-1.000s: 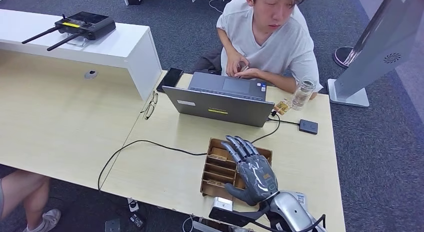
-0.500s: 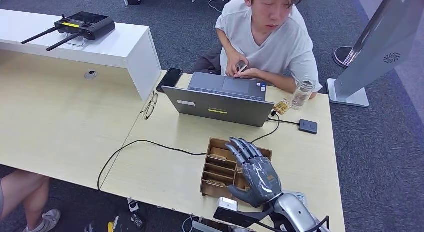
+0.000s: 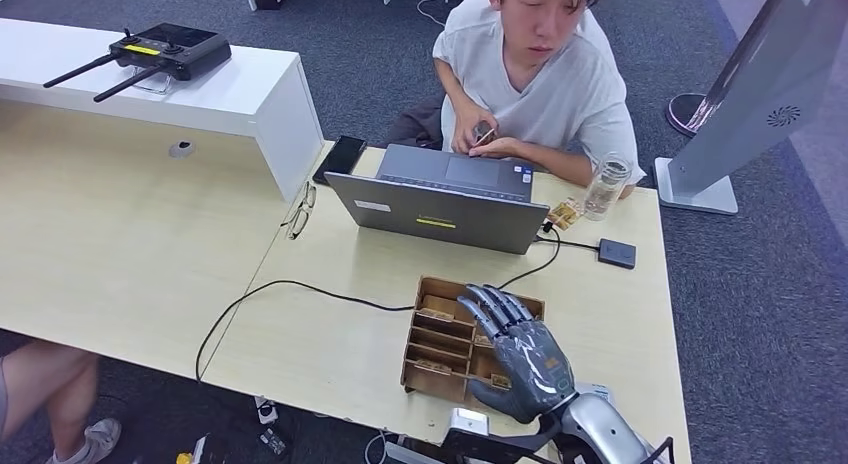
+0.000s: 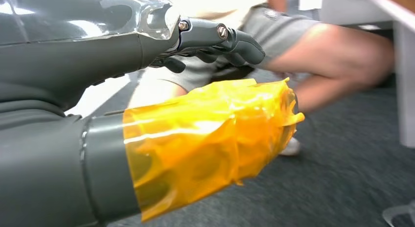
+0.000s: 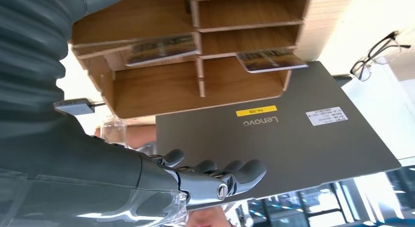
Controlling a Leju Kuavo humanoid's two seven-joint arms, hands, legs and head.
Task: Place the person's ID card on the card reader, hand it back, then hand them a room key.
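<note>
**Right hand poised over the key tray while the card stays with the guest**

The right hand (image 3: 522, 356) hovers flat above the wooden tray (image 3: 430, 336) that sits near the counter's (image 3: 330, 334) near edge, its fingers (image 3: 492, 306) stretched forward and apart, holding nothing. The pose looks like waiting rather than reaching into a slot. In the right wrist view the tray's compartments hold room key cards (image 5: 270, 60), lying flat and part-way out of their slots, probably so that fingers can slide one out.

The person (image 3: 540, 79) sits at the far edge behind the laptop (image 3: 435, 212) and holds a small object (image 3: 484, 134) in both hands; it may be the ID card, but it is too small to tell. Nothing has been handed over yet, so I judge the task is at its very start. The small dark pad (image 3: 617, 253) near the counter's right edge, wired to the laptop, is likely the card reader, set between robot and guest where both can reach.

The left hand (image 4: 215, 41) hangs below the counter near a seated person's leg (image 4: 333, 60). Its dark fingers are stretched out open, with nothing visible in them, though I cannot be sure. Its thumb is wrapped in yellow tape (image 4: 205, 139).
</note>
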